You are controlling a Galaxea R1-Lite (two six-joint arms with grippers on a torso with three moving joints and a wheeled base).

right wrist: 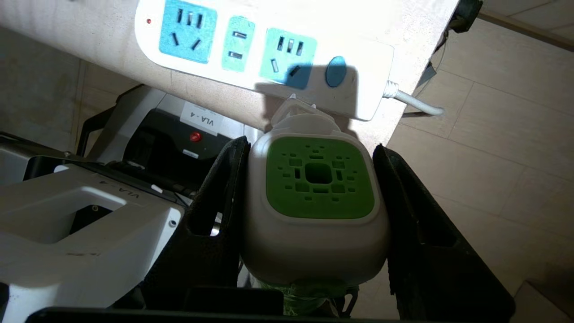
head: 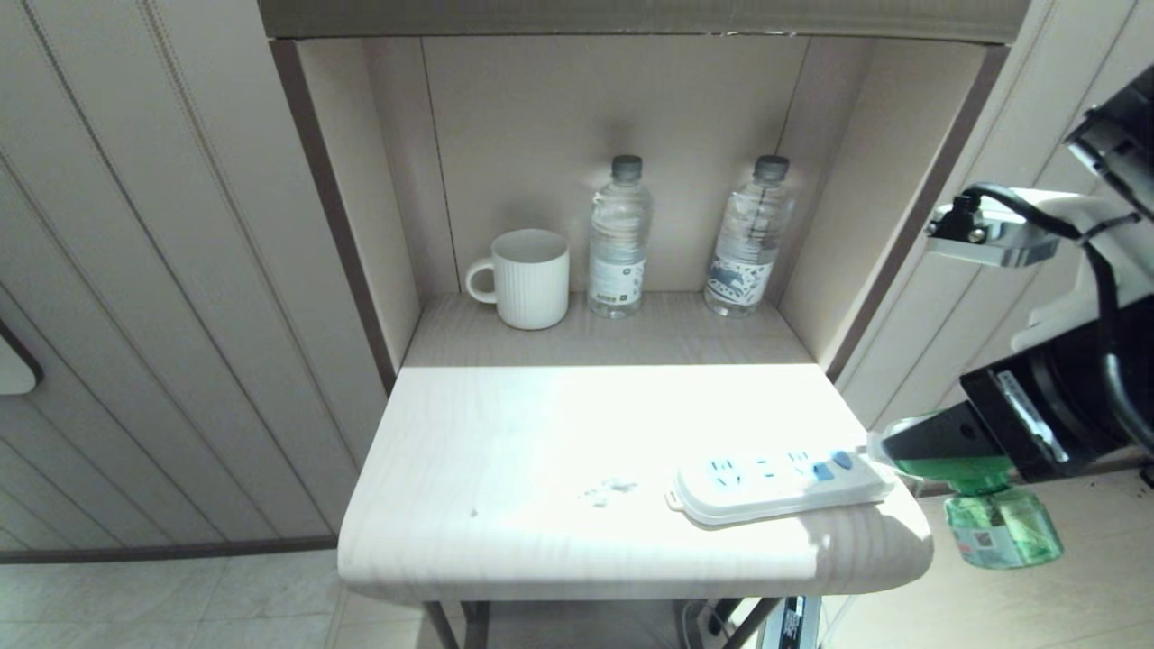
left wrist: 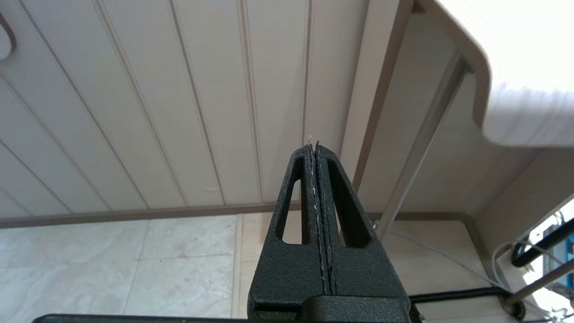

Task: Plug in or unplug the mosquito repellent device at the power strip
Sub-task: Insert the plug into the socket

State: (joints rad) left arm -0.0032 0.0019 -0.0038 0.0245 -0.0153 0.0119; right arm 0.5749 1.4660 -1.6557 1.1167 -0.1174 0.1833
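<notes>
Between the right gripper's (right wrist: 314, 215) two black fingers (right wrist: 219, 197) sits the mosquito repellent device (right wrist: 316, 202), clamped across the flanks of its white head, green vented face toward my wrist camera. The green liquid bottle hangs below the jaws, off the table's right edge. Just ahead of the jaws lies the power strip (right wrist: 264, 49), flat near the table's (head: 541, 505) front right corner, sockets up, its round switch at the end nearest the device; device and strip are apart, so I read this as unplugged, either on approach or withdrawal. I cannot see the prongs from here. Handling notes: light, rigid plastic, smooth rounded shell, likely to slip or twist if the grip is shallow; the bottle adds weight low down, so I judge the head flanks the right place to hold, not the bottle. The strip is loose on the top and may slide under a push. Farther back stand a mug (head: 530, 278) and two water bottles (head: 618, 236). My left gripper (left wrist: 316, 148) hangs parked beside the table leg, jaws pressed together on nothing.
</notes>
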